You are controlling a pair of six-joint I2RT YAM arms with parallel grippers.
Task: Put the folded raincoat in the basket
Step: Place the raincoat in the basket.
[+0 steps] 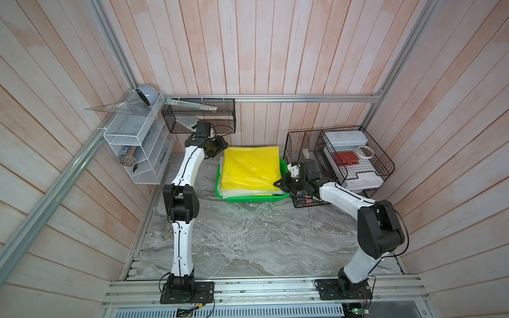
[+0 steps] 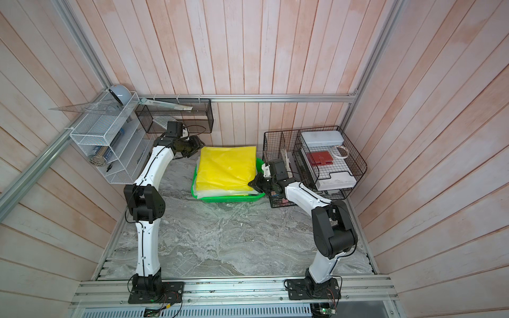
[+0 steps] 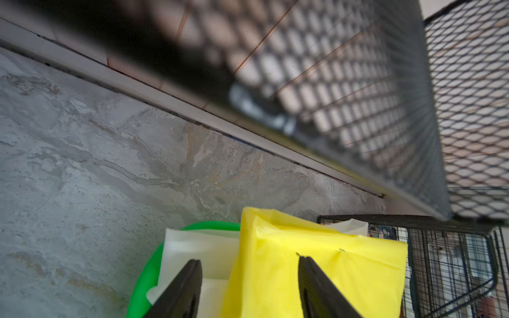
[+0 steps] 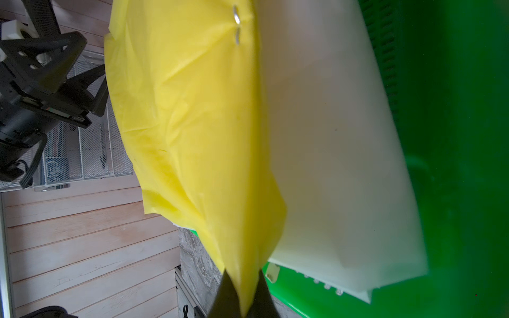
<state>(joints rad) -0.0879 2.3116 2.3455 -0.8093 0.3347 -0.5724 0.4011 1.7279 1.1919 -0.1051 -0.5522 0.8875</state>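
Observation:
The folded yellow raincoat (image 1: 252,168) (image 2: 227,168) lies on a stack of white folded sheets (image 1: 242,194) in the green basket (image 1: 220,192) (image 2: 194,188). Its far edge overhangs the basket's back rim. My right gripper (image 1: 276,184) (image 2: 251,184) (image 4: 243,275) is shut on the raincoat's (image 4: 192,110) near right corner, just above the basket (image 4: 454,165). My left gripper (image 1: 221,146) (image 2: 197,144) (image 3: 249,260) stands open at the far left corner. One finger hangs over the white sheets (image 3: 198,247), the other over the raincoat (image 3: 316,275), and nothing is clamped.
A black wire organiser (image 1: 358,154) with boxes stands right beside the basket, close to my right arm. A black mesh shelf (image 1: 198,115) hangs on the back wall just above my left wrist. A white mesh shelf (image 1: 132,137) is on the left wall. The marble tabletop (image 1: 248,242) lies in front.

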